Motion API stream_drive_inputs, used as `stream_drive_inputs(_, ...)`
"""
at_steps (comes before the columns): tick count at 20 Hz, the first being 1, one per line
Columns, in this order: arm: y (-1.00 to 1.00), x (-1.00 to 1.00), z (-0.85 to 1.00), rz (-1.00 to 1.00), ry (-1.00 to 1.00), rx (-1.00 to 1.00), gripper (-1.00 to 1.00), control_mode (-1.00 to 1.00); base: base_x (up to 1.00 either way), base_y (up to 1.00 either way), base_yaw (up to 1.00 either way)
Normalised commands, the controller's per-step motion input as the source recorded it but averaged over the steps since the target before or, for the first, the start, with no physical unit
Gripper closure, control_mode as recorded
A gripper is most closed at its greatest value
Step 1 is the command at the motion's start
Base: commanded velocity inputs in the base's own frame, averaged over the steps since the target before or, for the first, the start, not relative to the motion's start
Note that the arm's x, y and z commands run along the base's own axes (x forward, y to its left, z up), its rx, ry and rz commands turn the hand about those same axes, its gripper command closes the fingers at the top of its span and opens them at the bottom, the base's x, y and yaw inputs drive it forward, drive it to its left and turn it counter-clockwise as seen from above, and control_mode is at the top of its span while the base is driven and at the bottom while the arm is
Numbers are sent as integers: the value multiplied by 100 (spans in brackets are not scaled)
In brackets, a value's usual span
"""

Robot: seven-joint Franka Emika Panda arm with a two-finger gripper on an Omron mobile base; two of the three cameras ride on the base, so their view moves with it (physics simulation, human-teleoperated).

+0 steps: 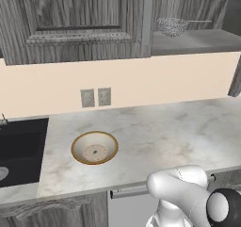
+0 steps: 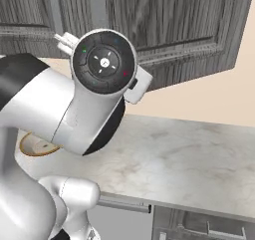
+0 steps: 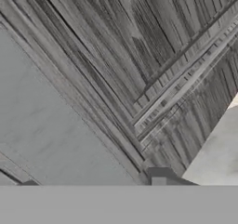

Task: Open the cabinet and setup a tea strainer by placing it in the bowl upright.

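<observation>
The cabinet stands open at the upper right, with its door swung out toward me. On its grey shelf sits the tea strainer, a silver mesh basket with its thin handle pointing right. The bowl rests empty on the marble counter, left of centre, and its edge peeks out behind my arm. In the hand view my gripper is right up against the door's wood-grain panel. Its fingertips stand well apart with nothing between them.
A black sink basin lies at the counter's left end. Two wall outlets sit on the backsplash. A wider closed cabinet hangs left of the open one. Drawer fronts with a handle run below the counter edge.
</observation>
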Motion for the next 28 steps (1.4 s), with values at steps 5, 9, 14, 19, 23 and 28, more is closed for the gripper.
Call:
stream_drive_inputs(5,-17,-93,7,-3,-11,0,-100,-100,0,0,0)
stream_drive_inputs(9,1,-88,35,-3,-20,-11,-100,-100,0,0,0)
stream_drive_inputs(14,0,-96,50,-11,-29,-19,-100,-100,0,0,0)
stream_drive_inputs(19,37,-60,5,-31,-2,-47,-100,-100,0,0,0)
stream_drive_inputs(23,49,-25,12,-33,12,-50,-100,-100,0,0,0)
stream_drive_inputs(28,42,-18,14,-37,26,-42,-100,-100,0,0,0)
